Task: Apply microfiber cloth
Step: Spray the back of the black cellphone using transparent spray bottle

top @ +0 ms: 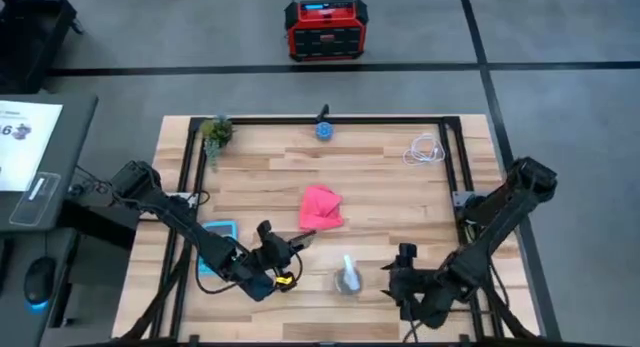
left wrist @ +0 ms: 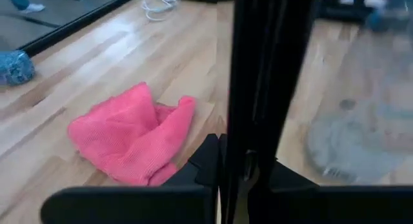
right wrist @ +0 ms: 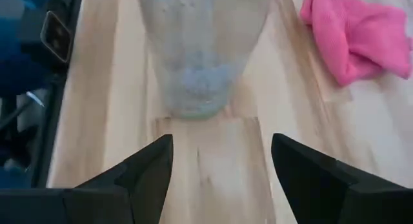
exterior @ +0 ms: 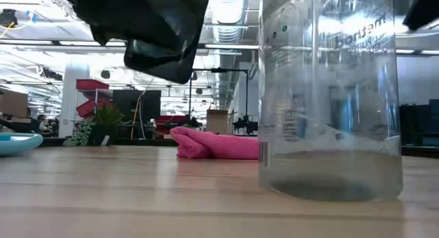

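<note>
Hovering low, the left gripper (top: 283, 249) — fingers apparently clenched on something dark I cannot identify — sits just near-left of the crumpled microfiber cloth (top: 321, 207) mid-table, nearer than the spread-open right gripper (top: 395, 272) facing the clear bottle (top: 348, 277).

The high view looks down at a slant on the whole table (top: 400, 187). The low view sits at tabletop level, close behind the bottle (exterior: 329, 94), facing twelve o'clock. Both wrist views look close along the tabletop, sharing the pink cloth (left wrist: 132, 140).
</note>
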Controlling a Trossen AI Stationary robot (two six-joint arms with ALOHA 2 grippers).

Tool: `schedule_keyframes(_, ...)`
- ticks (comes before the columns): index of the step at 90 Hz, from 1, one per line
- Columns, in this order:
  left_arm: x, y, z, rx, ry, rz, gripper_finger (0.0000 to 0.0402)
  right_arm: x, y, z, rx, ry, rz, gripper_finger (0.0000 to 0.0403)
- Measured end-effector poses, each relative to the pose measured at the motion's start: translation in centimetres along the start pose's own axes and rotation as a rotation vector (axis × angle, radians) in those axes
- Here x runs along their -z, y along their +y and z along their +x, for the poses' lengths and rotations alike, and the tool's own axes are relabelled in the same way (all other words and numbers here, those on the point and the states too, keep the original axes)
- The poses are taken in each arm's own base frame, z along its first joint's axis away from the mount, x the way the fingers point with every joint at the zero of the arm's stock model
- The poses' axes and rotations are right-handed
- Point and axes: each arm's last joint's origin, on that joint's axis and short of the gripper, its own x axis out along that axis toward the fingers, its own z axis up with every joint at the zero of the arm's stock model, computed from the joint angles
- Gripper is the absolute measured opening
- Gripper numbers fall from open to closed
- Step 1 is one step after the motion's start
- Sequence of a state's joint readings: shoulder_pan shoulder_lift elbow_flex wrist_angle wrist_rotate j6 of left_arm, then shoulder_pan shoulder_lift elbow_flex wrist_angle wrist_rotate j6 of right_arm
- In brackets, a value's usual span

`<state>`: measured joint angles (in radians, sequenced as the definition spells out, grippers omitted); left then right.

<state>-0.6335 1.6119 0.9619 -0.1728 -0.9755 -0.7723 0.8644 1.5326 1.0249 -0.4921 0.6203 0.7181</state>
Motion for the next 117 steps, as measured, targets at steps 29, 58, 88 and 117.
schedule_keyframes(29,1.5,0.9,0.9,-0.028,-0.011,-0.196,0.001,-0.1,-3.5,0.5,-0.068,-0.288,-0.031,0.0249)
schedule_keyframes(58,4.3,2.3,1.4,0.094,-0.036,-0.3,0.0006,-2.0,-5.2,1.6,-0.219,-0.298,-0.021,0.025)
schedule_keyframes(88,4.1,1.7,0.8,0.158,-0.074,-0.265,0.0007,-3.2,-4.9,1.2,-0.346,-0.328,-0.148,0.0284)
schedule_keyframes(117,4.1,1.7,0.7,0.16,-0.073,-0.264,0.0007,-4.7,-6.3,1.6,-0.283,-0.355,-0.201,0.0384)
